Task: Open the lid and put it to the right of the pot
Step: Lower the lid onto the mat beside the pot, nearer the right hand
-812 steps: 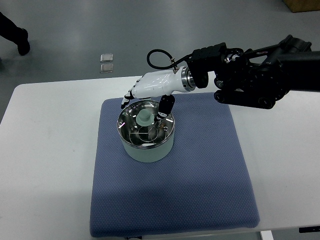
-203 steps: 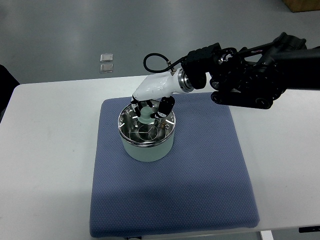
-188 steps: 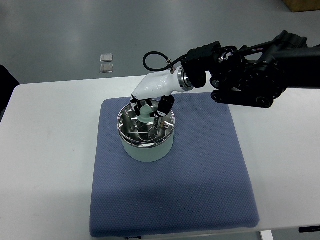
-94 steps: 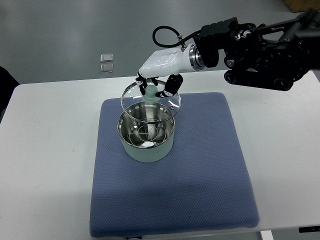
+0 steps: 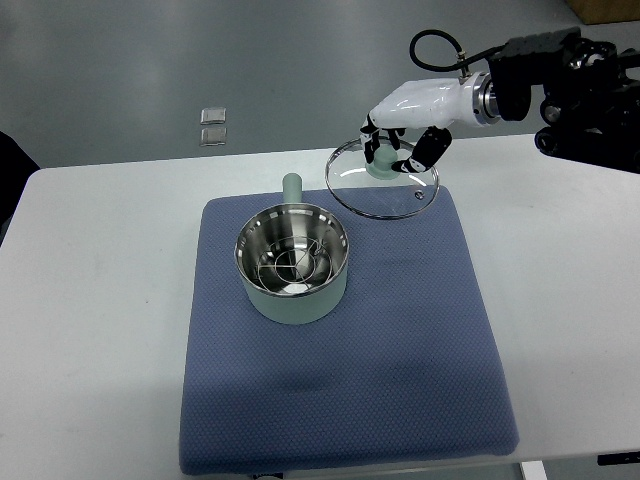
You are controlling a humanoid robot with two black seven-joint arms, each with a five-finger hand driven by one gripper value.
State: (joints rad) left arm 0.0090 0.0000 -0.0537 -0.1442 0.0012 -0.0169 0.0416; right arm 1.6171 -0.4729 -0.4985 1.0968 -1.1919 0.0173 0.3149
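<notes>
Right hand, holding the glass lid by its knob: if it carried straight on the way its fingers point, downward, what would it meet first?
Probably the blue mat. The right hand grips the lid by its knob, off to the pot's right, so the lid's rim would likely touch the mat's far right part first. Height is unclear.

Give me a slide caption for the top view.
Right robot hand holds glass lid by its knob, up and right of open pot.

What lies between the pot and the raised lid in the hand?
In the top view, only bare blue mat separates the pot from the glass lid, held by its knob in the right hand.
</notes>
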